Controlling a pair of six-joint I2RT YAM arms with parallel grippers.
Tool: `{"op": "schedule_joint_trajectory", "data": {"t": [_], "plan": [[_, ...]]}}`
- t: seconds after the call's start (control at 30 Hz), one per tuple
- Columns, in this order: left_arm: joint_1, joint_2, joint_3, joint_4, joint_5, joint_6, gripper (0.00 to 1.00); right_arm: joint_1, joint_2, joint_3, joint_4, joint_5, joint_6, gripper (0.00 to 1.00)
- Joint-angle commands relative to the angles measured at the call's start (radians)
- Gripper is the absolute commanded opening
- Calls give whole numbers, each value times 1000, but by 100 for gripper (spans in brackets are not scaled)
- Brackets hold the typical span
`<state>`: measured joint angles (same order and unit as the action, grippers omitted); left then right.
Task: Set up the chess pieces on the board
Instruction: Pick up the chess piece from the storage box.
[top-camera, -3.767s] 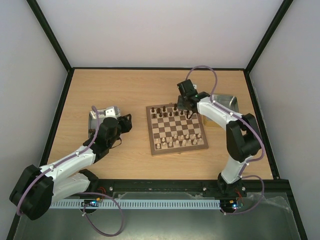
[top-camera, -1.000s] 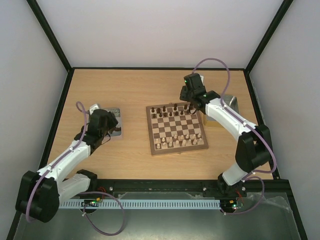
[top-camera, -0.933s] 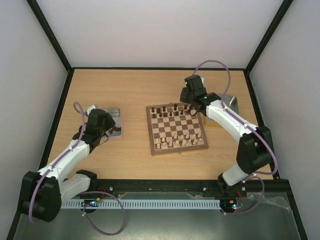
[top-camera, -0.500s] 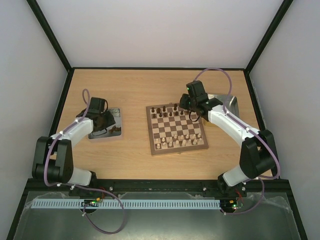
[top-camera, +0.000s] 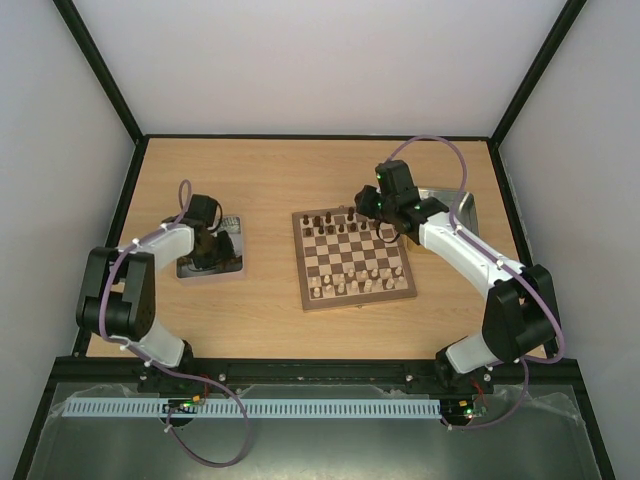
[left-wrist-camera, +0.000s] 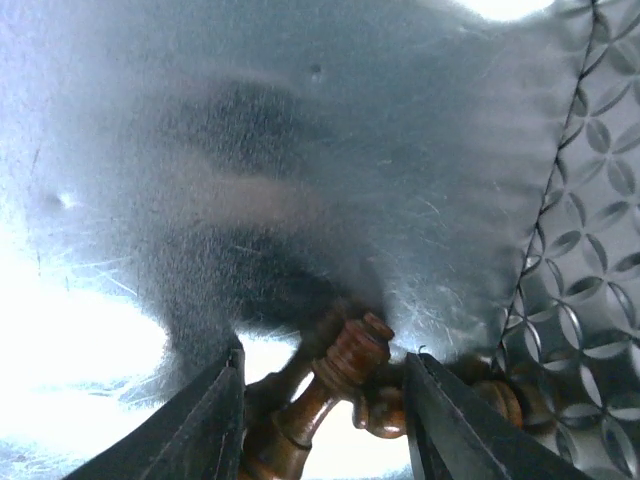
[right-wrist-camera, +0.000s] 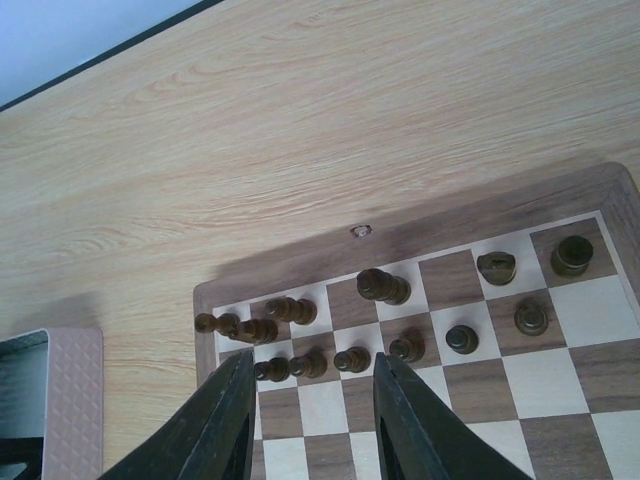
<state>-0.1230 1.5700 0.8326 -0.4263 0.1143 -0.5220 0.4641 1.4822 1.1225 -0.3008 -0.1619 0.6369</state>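
Metal left tray (top-camera: 228, 268), overhead: on the table (top-camera: 270, 180), well left of the board; the gripper head hides most of its floor.
Right tray (top-camera: 462, 203), overhead: by the board's far right corner, largely behind the right arm; its contents cannot be made out.
Board (top-camera: 355, 258), overhead: dark pieces (top-camera: 330, 219) stand along the far rows, pale pieces (top-camera: 355, 283) along the near rows.
Left arm, overhead: folded back sharply, with the left gripper (top-camera: 212, 245) pointing down into the left tray.
Right arm, overhead: stretched forward, with the right gripper (top-camera: 368, 205) above the board's far edge.
Left wrist: shiny tray floor; dark pieces lie heaped between the fingers (left-wrist-camera: 215, 420), among them a knob-topped piece (left-wrist-camera: 345, 360). Whether the fingers pinch it cannot be told.
Right wrist: fingers (right-wrist-camera: 225, 420) are spread with nothing between them, above the dark pieces on the board; a tray corner shows at lower left.
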Motion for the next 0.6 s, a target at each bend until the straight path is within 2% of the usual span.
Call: {"op": "schedule_joint_trajectory", "data": {"t": [0.0,0.27,0.57], "plan": [[-8,56,26,-69,19,24,46,2,-14,-14,29,-23,12,32],[-21,92,46,-66,11,30,23,5,-20,-31,43,-28,17,31],[-21,12,40,-21,-69,-7,10,5,-26,-42,51,-35,14,31]]}}
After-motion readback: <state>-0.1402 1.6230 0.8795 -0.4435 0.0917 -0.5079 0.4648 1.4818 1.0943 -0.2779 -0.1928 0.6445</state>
